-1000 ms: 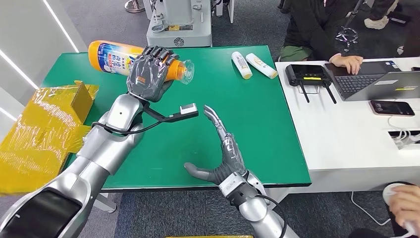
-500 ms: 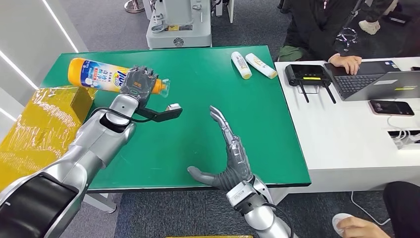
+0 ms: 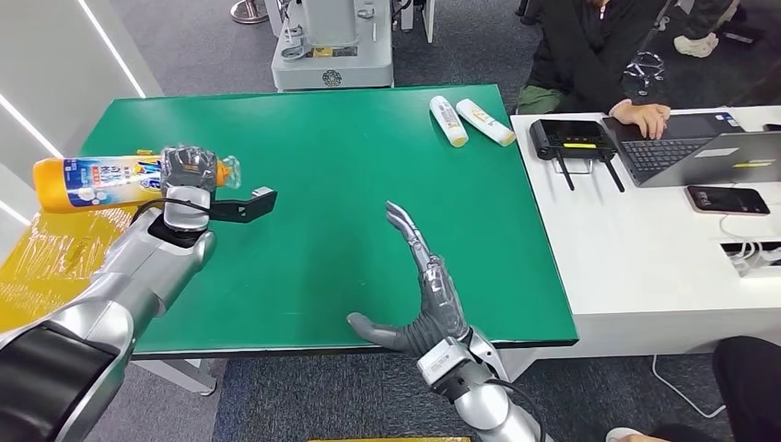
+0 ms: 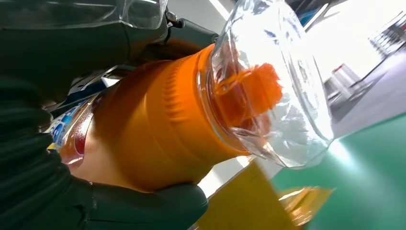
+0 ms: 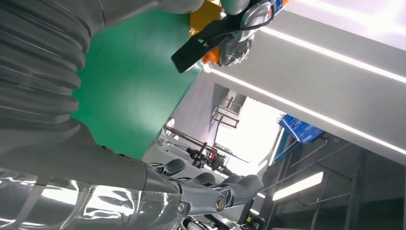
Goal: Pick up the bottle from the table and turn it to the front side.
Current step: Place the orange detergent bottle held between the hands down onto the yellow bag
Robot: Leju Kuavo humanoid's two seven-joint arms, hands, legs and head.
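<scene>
Left robot hand [image 3: 188, 168] grips bottle [image 3: 97, 180] sideways, raised

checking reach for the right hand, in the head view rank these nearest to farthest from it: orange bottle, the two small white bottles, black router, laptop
From the right hand:
1. Black router, on the white desk, to its right.
2. Two small white bottles, at the green table's far edge; close to the router's rank.
3. Laptop, farther right.
4. Orange bottle, held in the left hand, far left.

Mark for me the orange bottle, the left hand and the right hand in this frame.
orange bottle [image 3: 92, 180]: head view, on its label, midway along the body.
left hand [image 3: 191, 168]: head view, on the back of the hand gripping the bottle's neck.
right hand [image 3: 433, 293]: head view, on the open palm.
</scene>
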